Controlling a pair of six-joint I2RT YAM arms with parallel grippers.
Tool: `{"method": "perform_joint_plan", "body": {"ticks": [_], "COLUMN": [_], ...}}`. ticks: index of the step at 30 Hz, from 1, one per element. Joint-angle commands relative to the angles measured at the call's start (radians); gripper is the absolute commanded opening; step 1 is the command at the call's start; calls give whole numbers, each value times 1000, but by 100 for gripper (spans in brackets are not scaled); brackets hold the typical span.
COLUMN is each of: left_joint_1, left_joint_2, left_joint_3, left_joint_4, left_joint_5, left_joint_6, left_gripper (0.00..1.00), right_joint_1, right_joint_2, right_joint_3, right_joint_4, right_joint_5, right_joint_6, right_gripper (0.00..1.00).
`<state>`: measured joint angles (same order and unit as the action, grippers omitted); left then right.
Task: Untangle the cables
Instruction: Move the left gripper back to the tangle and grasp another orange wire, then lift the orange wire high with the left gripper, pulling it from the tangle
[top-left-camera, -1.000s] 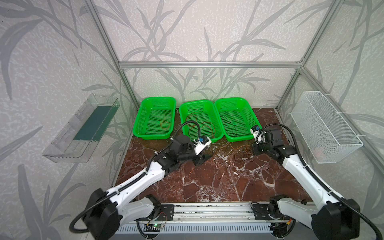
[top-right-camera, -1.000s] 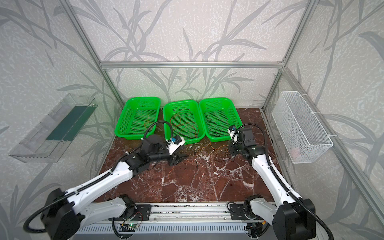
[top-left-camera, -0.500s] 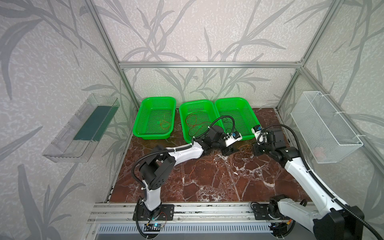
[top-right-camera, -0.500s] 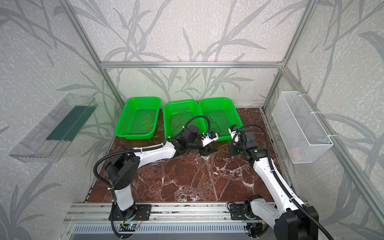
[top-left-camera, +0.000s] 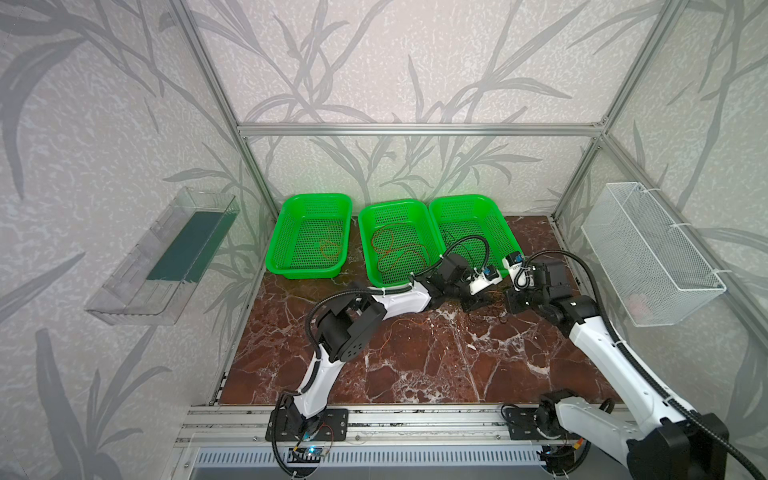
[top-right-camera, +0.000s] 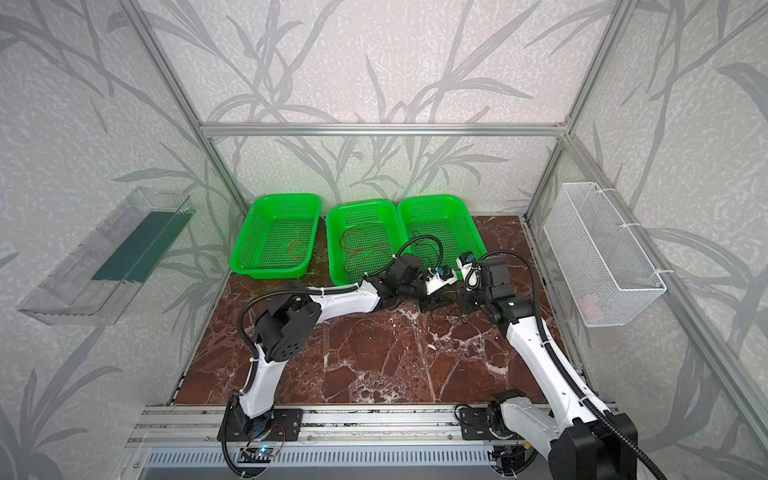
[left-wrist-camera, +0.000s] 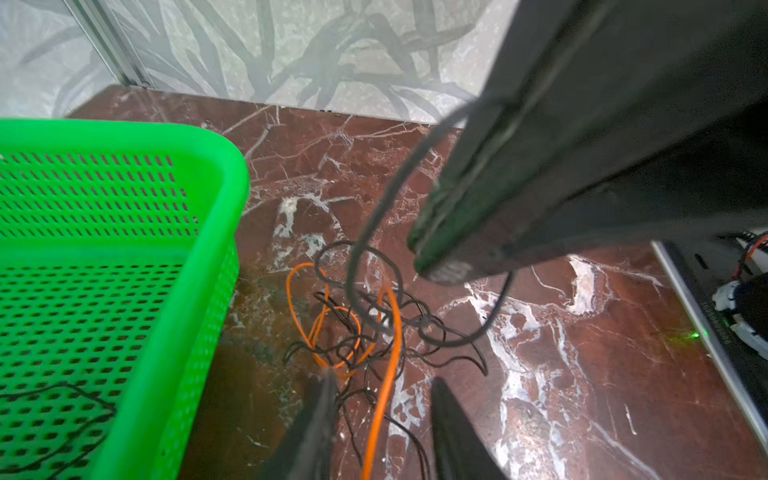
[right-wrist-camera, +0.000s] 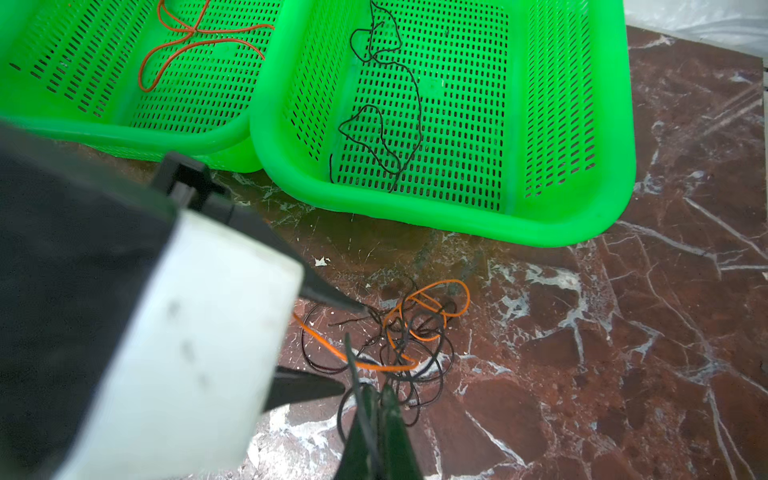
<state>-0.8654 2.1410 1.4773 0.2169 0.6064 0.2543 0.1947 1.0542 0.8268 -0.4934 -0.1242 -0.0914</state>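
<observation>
Marbled surface (top-left-camera: 415, 365) carries the cables (right-wrist-camera: 407, 332), a light, limp knot just before a basket (right-wrist-camera: 582, 224). Our right tool (right-wrist-camera: 376, 399) is clamped on a black cable (left-wrist-camera: 382, 203). Our left tool (left-wrist-camera: 386, 415) stands apart astride an orange cable (left-wrist-camera: 388, 390). We'd pinch single free strands.

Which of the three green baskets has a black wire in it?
The right-hand basket in both top views holds a thin black wire; the middle basket and left basket hold orange ones.

Under my right gripper (right-wrist-camera: 376, 388), the tabletop (right-wrist-camera: 582, 332) was glossy, polished red-brown marble with white veins; the baskets (right-wrist-camera: 457, 216) beyond were shiny perforated green plastic; the thin cables (right-wrist-camera: 419, 328), smooth-coated.
</observation>
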Motion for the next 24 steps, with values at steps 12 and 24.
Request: {"method": "perform_joint_plan", "body": {"ticks": [12, 24], "left_joint_1": [5, 110], "left_joint_2": [-461, -866], "left_joint_3": [-149, -134], "left_joint_4": [-83, -257], "left_joint_5": [-37, -150], "left_joint_6": [127, 147], "left_gripper": [0, 0], "right_joint_1": [-74, -98], "right_joint_2": [51, 217], "right_joint_3": [-79, -77], "right_joint_4": [64, 80], "right_joint_5": [57, 83], "right_joint_6": [5, -7], "right_gripper": [0, 0]}}
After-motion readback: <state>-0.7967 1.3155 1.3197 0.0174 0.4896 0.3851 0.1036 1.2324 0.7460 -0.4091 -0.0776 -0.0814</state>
